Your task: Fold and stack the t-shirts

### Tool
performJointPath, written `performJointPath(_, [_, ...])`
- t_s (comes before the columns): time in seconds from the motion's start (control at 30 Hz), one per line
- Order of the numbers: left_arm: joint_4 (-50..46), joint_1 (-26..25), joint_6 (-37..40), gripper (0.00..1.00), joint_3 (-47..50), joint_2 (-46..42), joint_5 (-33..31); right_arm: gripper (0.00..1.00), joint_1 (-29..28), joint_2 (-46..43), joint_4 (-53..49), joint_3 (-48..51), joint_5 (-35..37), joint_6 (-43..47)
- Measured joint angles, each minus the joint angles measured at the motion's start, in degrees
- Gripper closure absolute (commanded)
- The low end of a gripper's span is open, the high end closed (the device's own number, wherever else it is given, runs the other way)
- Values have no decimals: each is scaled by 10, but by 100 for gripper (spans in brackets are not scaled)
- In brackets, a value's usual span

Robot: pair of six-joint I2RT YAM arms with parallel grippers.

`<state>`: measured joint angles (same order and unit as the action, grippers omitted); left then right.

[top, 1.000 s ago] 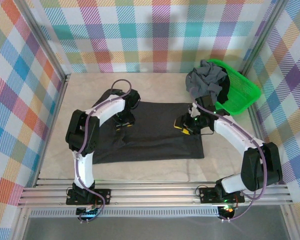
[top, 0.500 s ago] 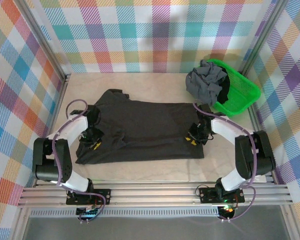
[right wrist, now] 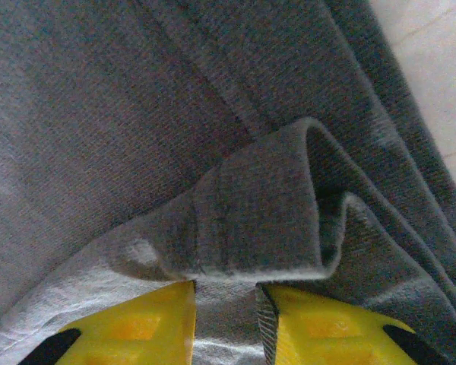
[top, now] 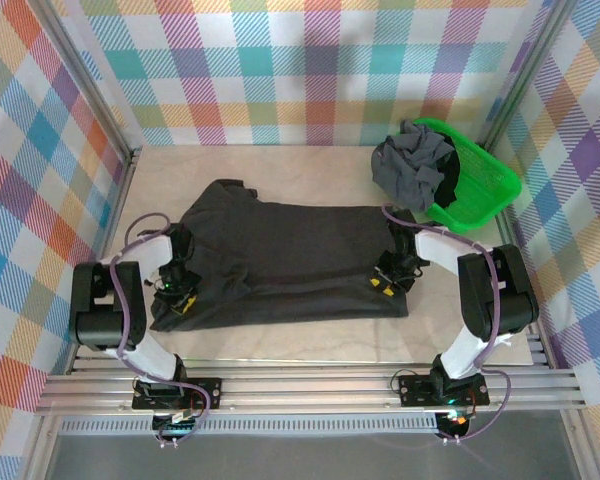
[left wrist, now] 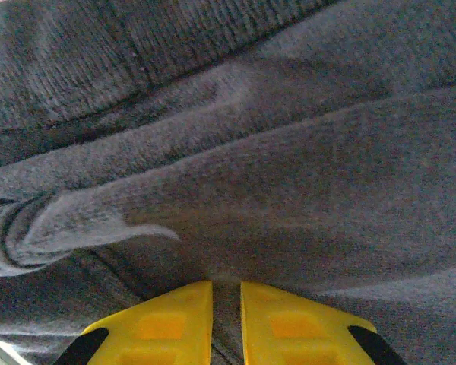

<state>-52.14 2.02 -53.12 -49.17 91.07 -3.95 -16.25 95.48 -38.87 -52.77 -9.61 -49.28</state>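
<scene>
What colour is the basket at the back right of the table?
The basket is bright green, clearest in the top view.

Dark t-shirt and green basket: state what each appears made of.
Dark t-shirt: soft knit fabric, likely cotton, matte; the fine knit texture and limp folds show close up. Green basket: probably rigid moulded plastic, judging by its bright even colour and perforated lattice wall.

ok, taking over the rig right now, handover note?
Left hand: part open over the charcoal t-shirt at its left edge.
Right hand: part open at a fold at its right edge.
The charcoal t-shirt lies spread on the table. The grey t-shirt hangs over the rim of the green basket.
Done: one shirt laid out, nothing folded or stacked.
Left: fold it, fold the others, stack.
</scene>
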Motion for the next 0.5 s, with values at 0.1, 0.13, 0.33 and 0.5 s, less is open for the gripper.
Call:
performJointPath(0.1, [-6, 29, 0, 81, 30, -25, 1, 68, -22, -19, -5, 21, -7, -1])
performJointPath(0.13, [-9, 42, 0, 81, 36, -31, 1, 68, -34, -27, -9, 30, -10, -3])
performJointPath(0.33, [-32, 85, 28, 67, 21, -35, -6, 63, -74, -61, -34, 58, -20, -22])
performJointPath(0.5, [-43, 41, 59, 64, -162, -14, -24, 54, -73, -70, -44, 3, -6, 18])
